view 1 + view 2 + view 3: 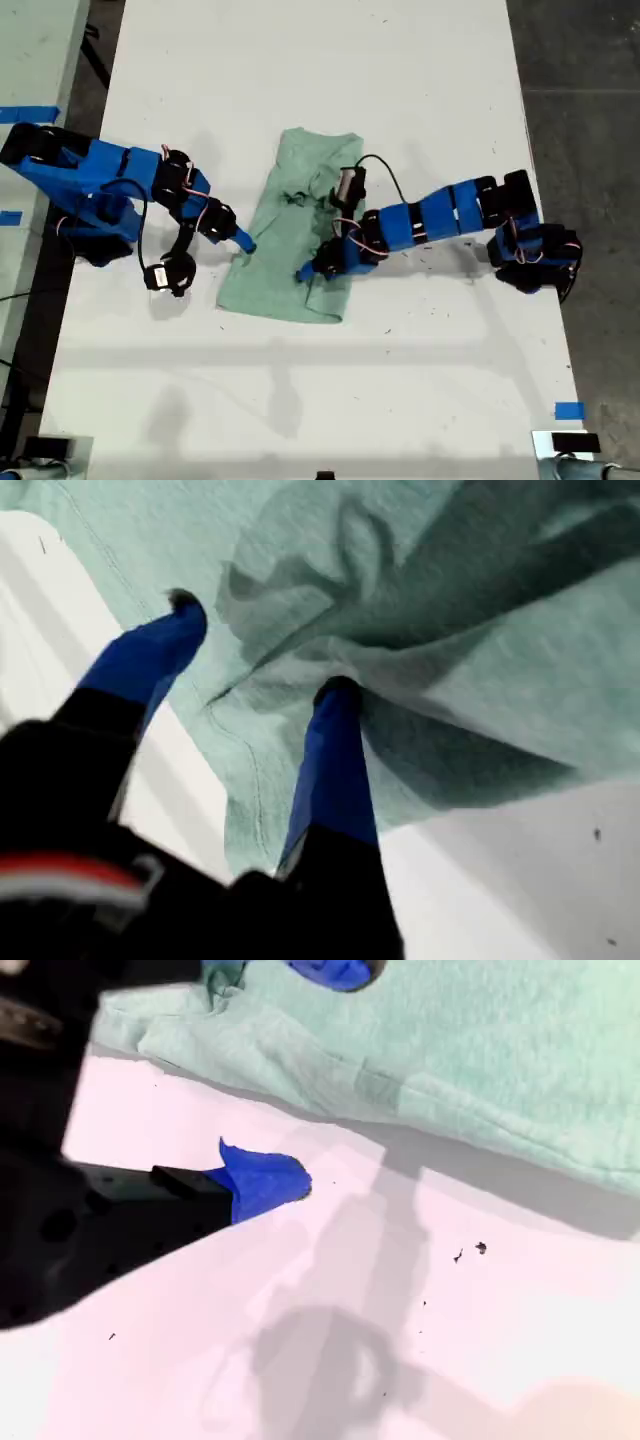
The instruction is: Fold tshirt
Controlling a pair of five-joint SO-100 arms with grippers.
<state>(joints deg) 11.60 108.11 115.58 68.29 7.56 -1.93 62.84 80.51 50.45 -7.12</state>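
The pale mint-green tshirt (290, 215) lies mid-table as a narrow, rumpled strip, with creases near its middle. My first gripper (307, 270), on the arm reaching in from the exterior view's right, sits over the shirt's lower part. It is open (262, 648): one fingertip (338, 695) presses into a raised fold of tshirt (480, 650) and the other hovers apart. My second gripper (243, 243), from the exterior view's left, is open (315, 1075) at the hem of the tshirt (470, 1050). One of its fingers (262, 1180) is above the table and the other is above the cloth.
The white table (330, 380) ends at dark floor on the exterior view's right. A blue tape mark (568, 410) sits near that side's front corner, and another (28, 113) lies off the table at the exterior view's left. Loose cables hang from both arms.
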